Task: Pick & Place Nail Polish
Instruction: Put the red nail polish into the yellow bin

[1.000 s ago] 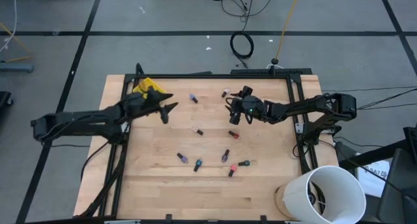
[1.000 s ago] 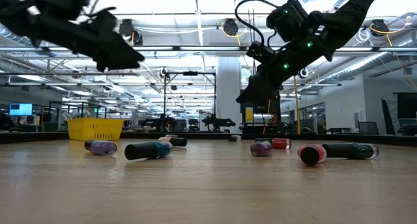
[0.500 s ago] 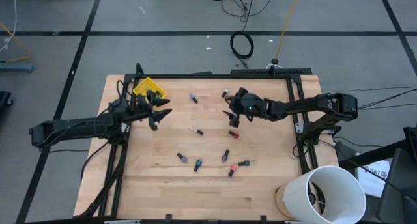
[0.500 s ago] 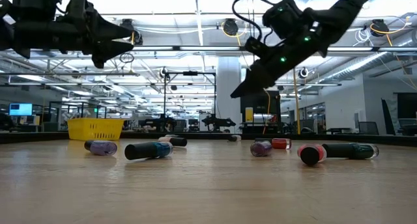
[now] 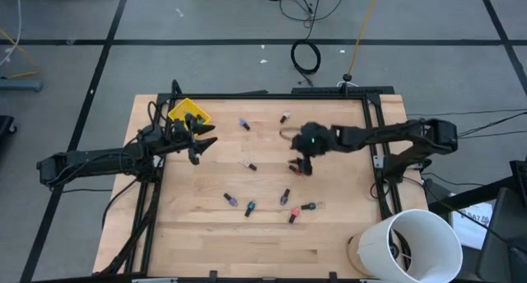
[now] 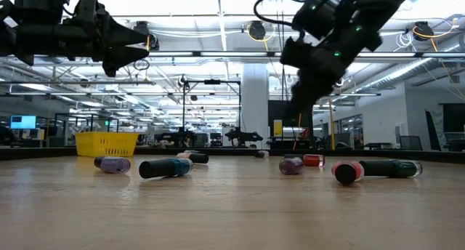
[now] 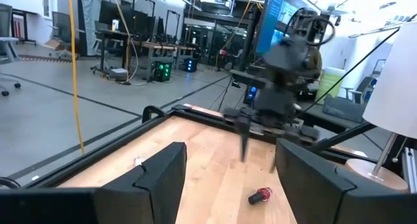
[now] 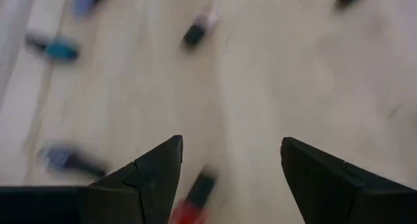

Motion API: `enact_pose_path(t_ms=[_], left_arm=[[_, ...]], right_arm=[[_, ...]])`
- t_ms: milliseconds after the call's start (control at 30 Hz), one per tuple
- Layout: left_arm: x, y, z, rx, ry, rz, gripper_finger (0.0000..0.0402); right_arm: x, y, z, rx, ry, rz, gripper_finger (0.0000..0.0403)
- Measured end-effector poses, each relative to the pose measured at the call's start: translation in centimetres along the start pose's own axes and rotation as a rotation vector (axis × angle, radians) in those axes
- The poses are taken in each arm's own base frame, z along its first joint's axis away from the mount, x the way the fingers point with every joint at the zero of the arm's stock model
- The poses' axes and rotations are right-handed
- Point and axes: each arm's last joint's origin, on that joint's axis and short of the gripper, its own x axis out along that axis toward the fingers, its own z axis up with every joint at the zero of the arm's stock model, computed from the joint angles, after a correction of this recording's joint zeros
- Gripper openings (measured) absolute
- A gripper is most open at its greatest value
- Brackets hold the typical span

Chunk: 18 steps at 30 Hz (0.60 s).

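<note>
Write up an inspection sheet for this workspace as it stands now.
Surface: wooden table inside a black frame.
Job's things: nail polish bottles lie scattered, among them a red bottle under the right arm and a blue bottle nearer the front.
Clutter: yellow bin at the far left corner; white lamp at the right front corner.
End effectors: left end effector open, empty, near the bin; right end effector open, over the red bottle.
Cables: coiled cable on the floor behind the table.
Surroundings: grey floor with black lines.
</note>
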Motion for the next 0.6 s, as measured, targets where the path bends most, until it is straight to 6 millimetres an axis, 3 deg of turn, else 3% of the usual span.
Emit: enact_pose_path(t_ms=[233, 367, 600], left_arm=[[0.0, 0.0, 0.0, 0.0, -0.001, 0.0, 0.023], [0.0, 0.0, 0.0, 0.0, -0.001, 0.0, 0.023], [0.0, 0.0, 0.0, 0.0, -0.001, 0.0, 0.023]], right_arm=[[0.4, 4.0, -2.1, 0.03, 0.2, -0.024, 0.0247], [0.7, 4.6, -2.7, 0.022, 0.178, -0.147, 0.0247], [1.3, 4.5, -3.7, 0.076, 0.142, -0.172, 0.0247]])
